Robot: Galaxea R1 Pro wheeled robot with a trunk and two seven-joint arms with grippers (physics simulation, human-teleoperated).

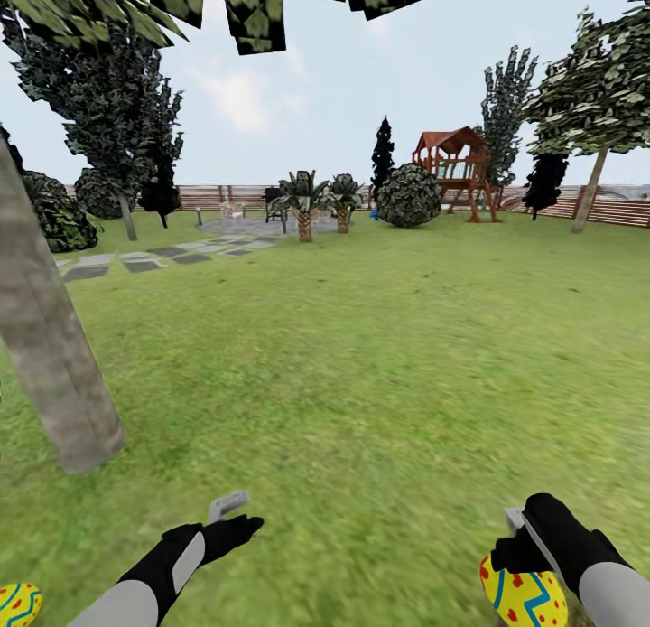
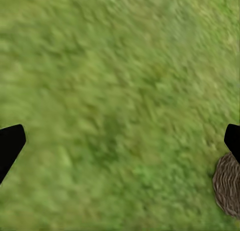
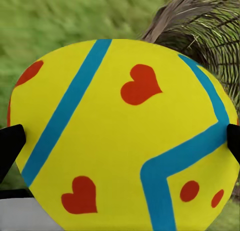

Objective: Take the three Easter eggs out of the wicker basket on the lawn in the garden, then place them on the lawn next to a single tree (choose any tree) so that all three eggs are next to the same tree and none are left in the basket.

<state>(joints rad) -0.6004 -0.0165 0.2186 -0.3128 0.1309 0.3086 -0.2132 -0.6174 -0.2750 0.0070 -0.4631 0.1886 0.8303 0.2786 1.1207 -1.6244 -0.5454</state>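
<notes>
1. Right gripper [image 1: 528, 555] is clamped on an Easter egg [image 3: 125, 136], so carry it low toward the tree [image 1: 50, 347] trunk.
2. Left gripper [image 1: 236, 517] is spread, nothing in it.
3. Another egg [image 1: 18, 604] lies on the lawn [image 1: 379, 356] near the trunk; wicker basket [image 3: 205, 26] sits just behind the held egg. Path looks clear.

Bright, even daylight; no cast shadows; lawn [image 1: 379, 356] blurred in wrist views.

A simulated back garden: a wide lawn [image 1: 379, 356] fills the frame, closed off by a slat fence [image 1: 623, 207] along the horizon. A wooden playhouse [image 1: 459, 168] stands upper right, a stone path [image 1: 162, 257] and shrubs upper left, and a tree [image 1: 45, 338] at the left edge.
</notes>
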